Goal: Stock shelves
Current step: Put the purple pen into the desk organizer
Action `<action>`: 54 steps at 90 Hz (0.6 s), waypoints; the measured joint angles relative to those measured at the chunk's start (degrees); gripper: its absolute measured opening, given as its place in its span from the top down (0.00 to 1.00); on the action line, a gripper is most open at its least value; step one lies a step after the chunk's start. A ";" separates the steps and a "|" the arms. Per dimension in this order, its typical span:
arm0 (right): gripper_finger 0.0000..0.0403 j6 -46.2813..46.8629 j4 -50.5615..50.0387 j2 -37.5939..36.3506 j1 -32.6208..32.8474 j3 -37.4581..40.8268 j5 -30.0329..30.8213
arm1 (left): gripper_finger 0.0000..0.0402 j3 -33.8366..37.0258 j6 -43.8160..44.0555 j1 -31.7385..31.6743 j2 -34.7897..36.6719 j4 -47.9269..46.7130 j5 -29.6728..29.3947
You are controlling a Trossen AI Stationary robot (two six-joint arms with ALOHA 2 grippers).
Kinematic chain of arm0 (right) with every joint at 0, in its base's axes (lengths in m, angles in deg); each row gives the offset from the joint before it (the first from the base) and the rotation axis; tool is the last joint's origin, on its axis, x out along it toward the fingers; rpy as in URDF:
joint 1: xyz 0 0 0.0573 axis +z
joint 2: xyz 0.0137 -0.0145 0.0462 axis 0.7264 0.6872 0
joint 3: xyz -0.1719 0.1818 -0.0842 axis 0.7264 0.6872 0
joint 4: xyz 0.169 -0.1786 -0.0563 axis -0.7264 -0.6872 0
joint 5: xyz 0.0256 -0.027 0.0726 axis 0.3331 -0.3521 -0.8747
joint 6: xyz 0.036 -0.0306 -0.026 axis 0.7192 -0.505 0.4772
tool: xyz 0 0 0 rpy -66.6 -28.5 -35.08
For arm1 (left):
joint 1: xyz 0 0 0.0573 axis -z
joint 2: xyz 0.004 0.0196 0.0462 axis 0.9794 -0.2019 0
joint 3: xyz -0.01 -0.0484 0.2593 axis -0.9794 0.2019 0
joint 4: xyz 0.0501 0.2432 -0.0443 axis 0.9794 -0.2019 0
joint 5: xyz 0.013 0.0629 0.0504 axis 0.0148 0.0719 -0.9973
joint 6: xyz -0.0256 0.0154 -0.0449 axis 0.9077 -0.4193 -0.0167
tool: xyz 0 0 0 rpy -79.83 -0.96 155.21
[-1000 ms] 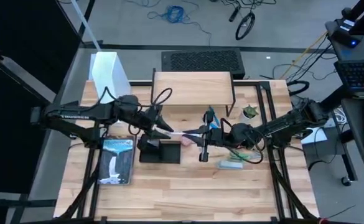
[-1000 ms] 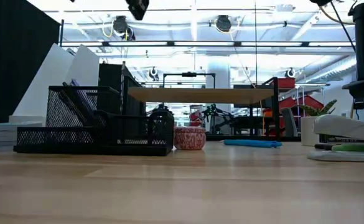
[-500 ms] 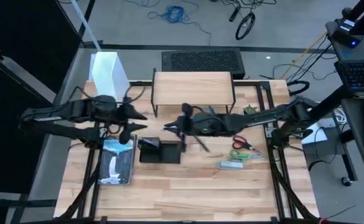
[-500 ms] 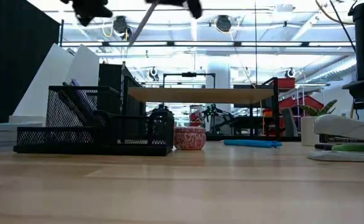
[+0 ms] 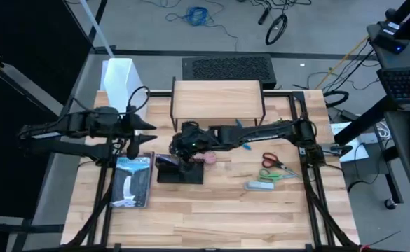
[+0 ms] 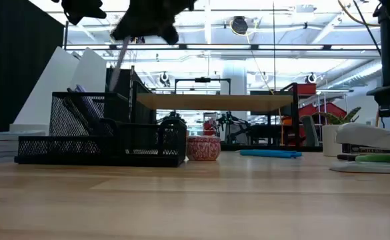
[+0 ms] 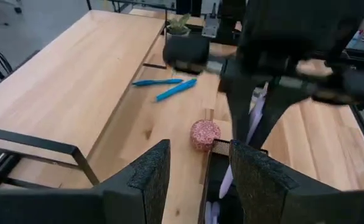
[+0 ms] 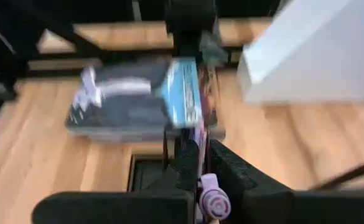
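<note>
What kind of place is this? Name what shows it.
Likely a robotics lab or workshop. Two dark robot arms work at a light butcher-block wooden table, loose blue cables lie on the grey floor, and the low view shows industrial ceiling lights over open workspace.

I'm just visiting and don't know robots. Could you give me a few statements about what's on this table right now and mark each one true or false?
1. The right gripper is over the black organizer tray, holding a purple pen. True.
2. The wooden riser has several items stacked on top. False: its top is bare.
3. The book lies flat on the table near the left arm. True.
4. The left gripper is gripping the pink round container. False: its fingers are open and hold nothing.
5. The scissors have blue handles. False: they are red.
</note>
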 joint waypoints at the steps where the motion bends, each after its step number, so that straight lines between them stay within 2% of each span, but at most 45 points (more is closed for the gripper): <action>1: 0.98 0.15 -0.17 0.25 -0.03 -0.12 -0.24 | 0.62 0.00 -0.01 0.00 0.00 -0.03 0.00; 54: 0.98 0.80 0.34 7.33 -0.44 -0.36 -0.59 | 0.62 0.02 0.01 0.00 0.02 -0.03 0.00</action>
